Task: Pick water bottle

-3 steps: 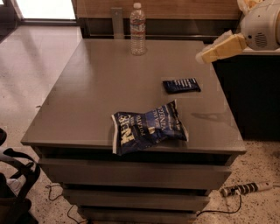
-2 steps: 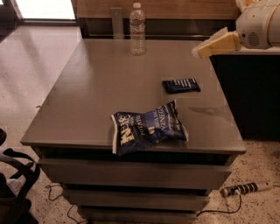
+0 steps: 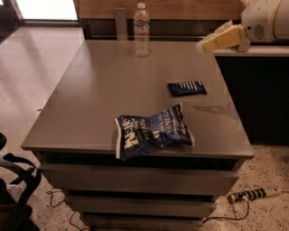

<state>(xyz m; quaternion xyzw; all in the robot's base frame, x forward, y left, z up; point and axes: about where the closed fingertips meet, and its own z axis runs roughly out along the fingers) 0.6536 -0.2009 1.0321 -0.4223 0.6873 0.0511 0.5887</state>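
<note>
**Water bottle upright at far edge, gripper off to its right**

Far left: black frame (image 3: 16, 185) on the speckled floor (image 3: 31, 72), partly cut off by the picture's edge, type unclear. Bright window (image 3: 45, 9) at top left.

Grey table (image 3: 90, 90) fills the middle and has drawer fronts below. A grey post (image 3: 120, 22) stands behind its far edge.

The water bottle (image 3: 142, 30) stands upright on the table near the far edge, just right of the post. White cap on, label band around the upper body. Nothing touches it.

Blue chip bag (image 3: 153, 131) lies flat near the front edge, its lower left corner hanging slightly over. A small dark packet (image 3: 187, 88) lies flat further back and to the right, apart from the bag.

The gripper (image 3: 205, 44), cream-coloured, hovers over the table's far right corner. It points left toward the bottle at about bottle-top height, well apart from it, holding nothing. Its opening: cannot tell. The white arm housing (image 3: 266, 20) sits behind it.

Power strip (image 3: 255, 194) with cable lies on the floor at lower right.
</note>
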